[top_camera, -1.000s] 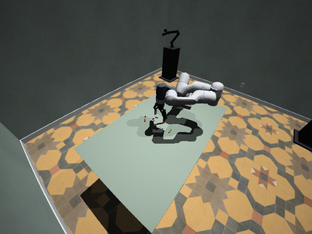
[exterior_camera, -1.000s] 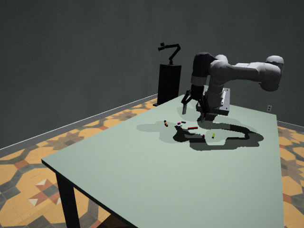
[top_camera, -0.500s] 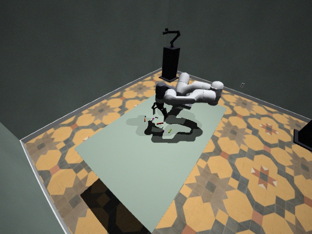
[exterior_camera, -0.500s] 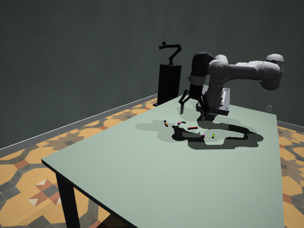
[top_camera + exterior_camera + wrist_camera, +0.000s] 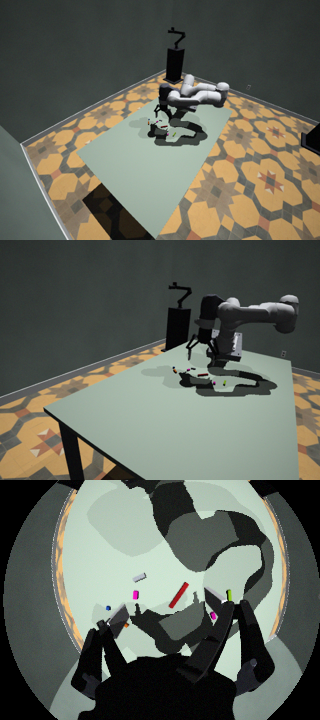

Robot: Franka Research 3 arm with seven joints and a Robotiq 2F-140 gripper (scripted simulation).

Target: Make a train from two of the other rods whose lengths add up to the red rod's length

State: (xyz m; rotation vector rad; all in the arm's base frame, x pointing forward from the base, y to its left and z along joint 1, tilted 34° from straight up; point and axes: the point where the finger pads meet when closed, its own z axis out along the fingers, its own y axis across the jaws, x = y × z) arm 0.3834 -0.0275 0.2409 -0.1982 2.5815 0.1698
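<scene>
Pale green table (image 5: pixel 144 426), small scattered rods (image 5: pixel 202 374)

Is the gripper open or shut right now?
Open, holding nothing: the gripper has its fingers spread wide above the table.

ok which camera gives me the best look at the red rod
The wrist view: the red rod lies unobstructed and slanted near the picture's middle, its whole length visible beyond the open pincer. The exterior view shows it as a small red bar; the top view shows only a tiny red streak.
</scene>
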